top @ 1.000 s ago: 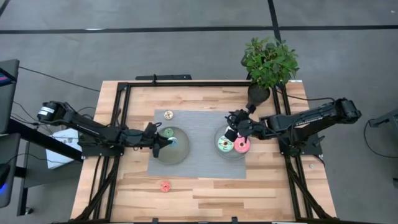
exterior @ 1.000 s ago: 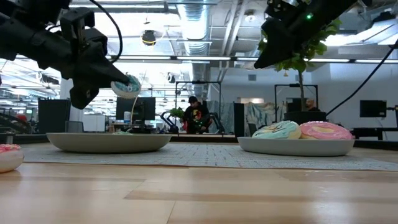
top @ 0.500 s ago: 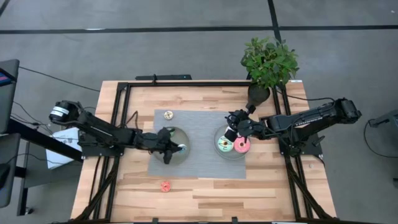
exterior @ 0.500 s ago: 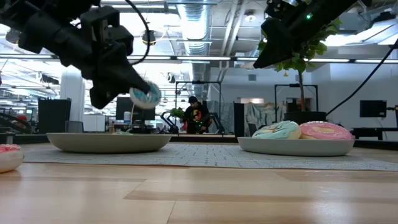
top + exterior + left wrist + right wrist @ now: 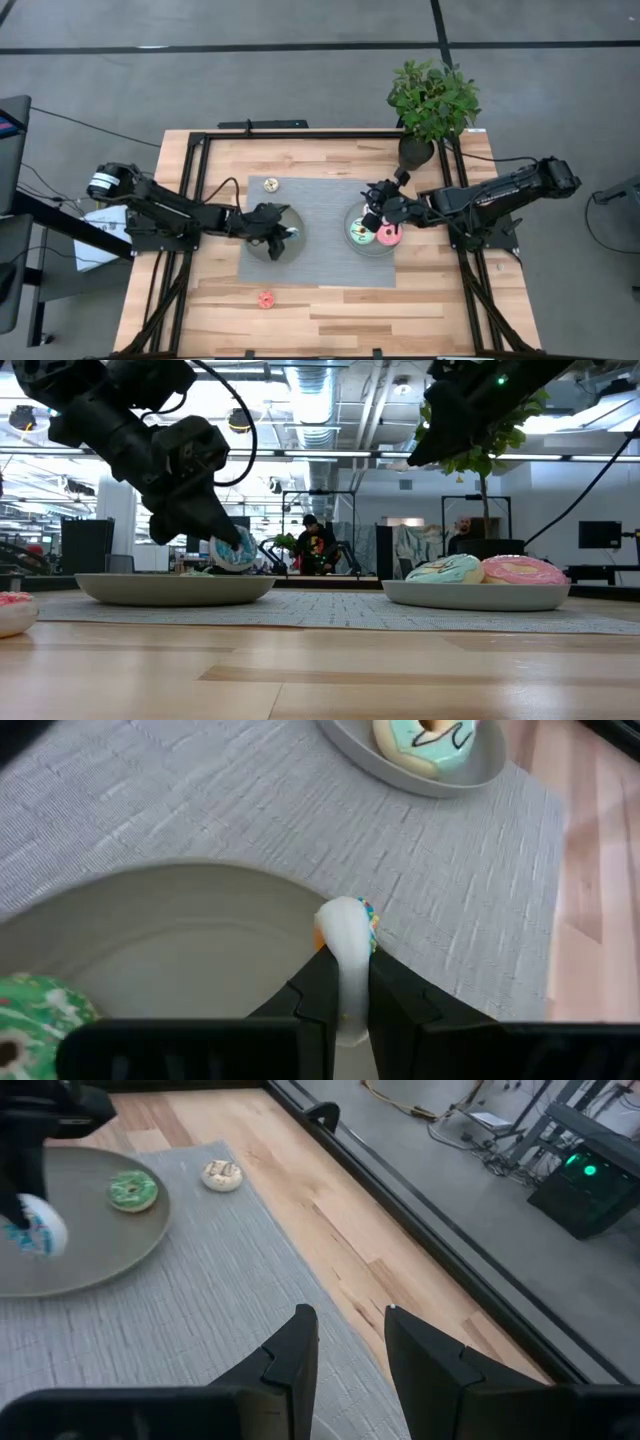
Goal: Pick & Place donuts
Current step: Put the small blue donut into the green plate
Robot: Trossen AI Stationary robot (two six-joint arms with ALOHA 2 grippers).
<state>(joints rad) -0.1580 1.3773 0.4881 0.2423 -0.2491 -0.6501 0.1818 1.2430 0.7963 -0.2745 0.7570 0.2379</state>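
Note:
My left gripper (image 5: 281,236) is shut on a small blue donut (image 5: 232,552), low over the right part of the left grey plate (image 5: 262,248). A small green donut (image 5: 132,1190) lies on that plate. On the grey mat behind the plate sits a tan donut (image 5: 271,184). A red donut (image 5: 266,299) rests on the bare wood near the front edge. The right plate (image 5: 350,218) carries a mint-green donut (image 5: 360,232) and a pink donut (image 5: 388,235). My right gripper (image 5: 372,207) hovers open above that plate's far left rim. My left gripper pinches the blue donut by its two flat faces (image 5: 347,970) between the two fingers. The ring stands on edge and sticks out past the fingertips. The fingers slant down from the table's left. Whether the donut touches the plate, I cannot tell.
A potted plant (image 5: 432,100) stands at the table's far right corner. The grey mat (image 5: 320,262) lies under both plates. A black frame (image 5: 200,150) runs along the table's sides. A person (image 5: 312,545) is in the room behind.
My left gripper has carried the blue donut toward the table's right and down, from over the left plate's middle to low over its right part, and has rolled a little. It has stayed shut on the donut.

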